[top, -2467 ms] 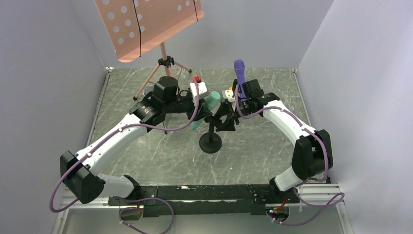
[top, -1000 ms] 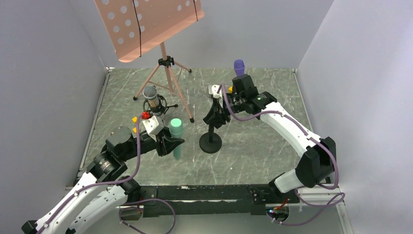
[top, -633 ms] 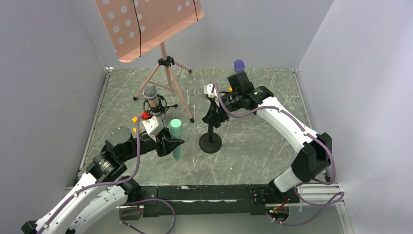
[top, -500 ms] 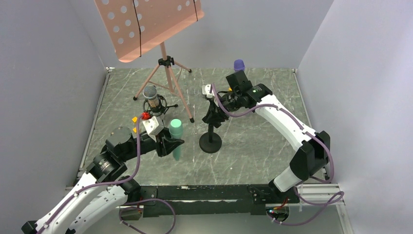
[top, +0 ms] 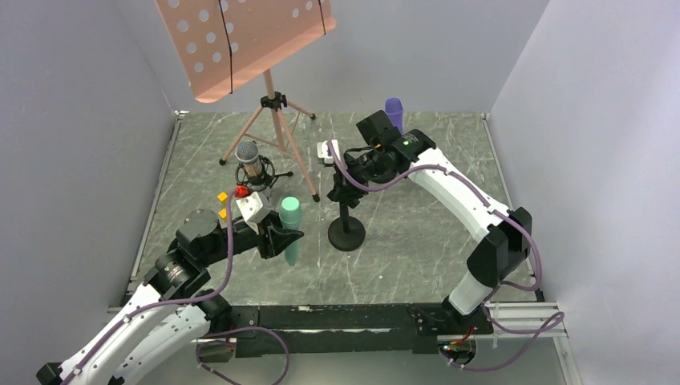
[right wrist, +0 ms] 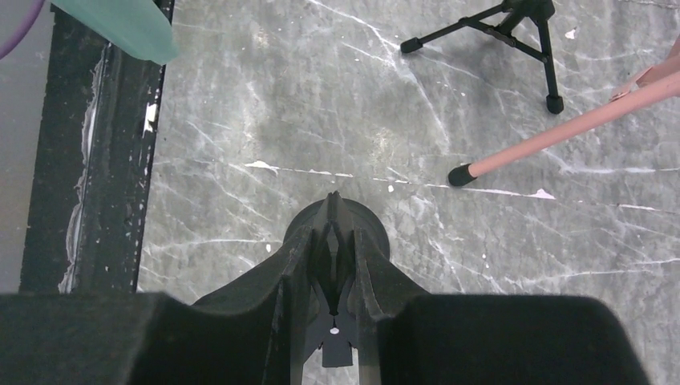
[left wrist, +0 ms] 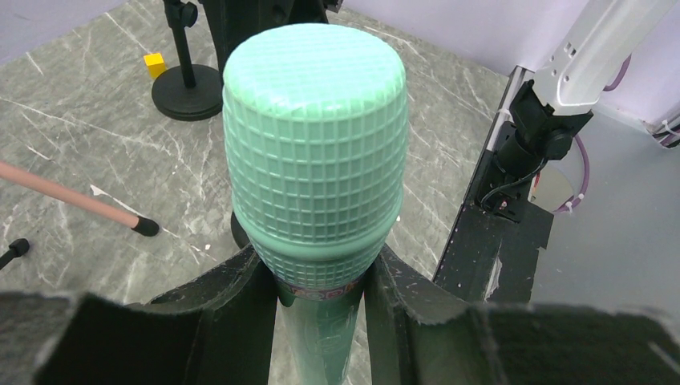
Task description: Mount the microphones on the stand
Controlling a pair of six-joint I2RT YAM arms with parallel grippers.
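My left gripper (top: 281, 236) (left wrist: 317, 277) is shut on the mint-green microphone (top: 290, 228) (left wrist: 315, 152), holding it upright just below its head, to the near left of the stand. The black stand (top: 346, 234) has a round base. My right gripper (top: 342, 189) (right wrist: 333, 237) is shut on the black clip (right wrist: 333, 269) at its top, with the base (right wrist: 377, 233) showing underneath. The purple microphone (top: 394, 109) stands upright behind the right arm. At the back left, the bronze microphone with a silver mesh head (top: 248, 152) sits in a small black tripod holder (top: 258, 173).
A pink music stand (top: 240, 40) rises at the back left, its tripod legs (top: 295, 160) (right wrist: 561, 128) spreading over the floor. A yellow cube (left wrist: 155, 62) lies beside the base of the purple microphone's stand. Grey walls close in three sides. The black base rail (top: 321, 321) runs along the near edge.
The left arm pulled back from the stand with the mint-green microphone earlier and has stayed still since. The right gripper has swung left over the stand's top and closed on its clip.
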